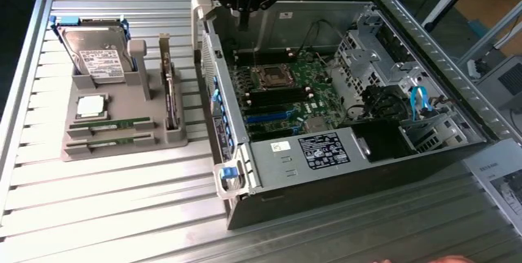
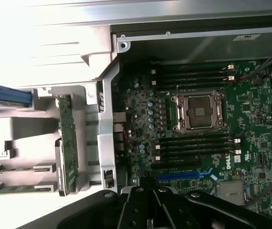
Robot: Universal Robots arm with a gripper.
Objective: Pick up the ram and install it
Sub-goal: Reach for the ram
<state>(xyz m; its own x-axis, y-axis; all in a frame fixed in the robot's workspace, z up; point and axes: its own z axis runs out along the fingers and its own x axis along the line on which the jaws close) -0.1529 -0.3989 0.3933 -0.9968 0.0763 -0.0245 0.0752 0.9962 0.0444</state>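
Two green ram sticks [image 1: 110, 125] [image 1: 109, 144] lie side by side in the front slots of a grey holder [image 1: 82, 88] on the table, at the exterior view's left. The wrist view catches them as ram sticks [image 2: 19, 168] at the picture's edge. My gripper [image 1: 242, 24] hangs high over the back wall of the open computer case [image 1: 351, 177], well away from the sticks, shut with nothing in it. Its black fingers [image 2: 150, 200] meet in the wrist view. Below lies the motherboard [image 2: 141, 100], with black memory slots [image 2: 193, 76] on both sides of the open processor socket [image 2: 198, 112].
The holder also carries a hard drive [image 1: 98, 55], a square silver processor chip [image 1: 91, 107] and a dark expansion card [image 1: 170, 92] standing on edge. Inside the case are a power supply [image 1: 326, 150], drive cages [image 1: 367, 55] and cables. The table is ribbed aluminium [image 1: 106, 202].
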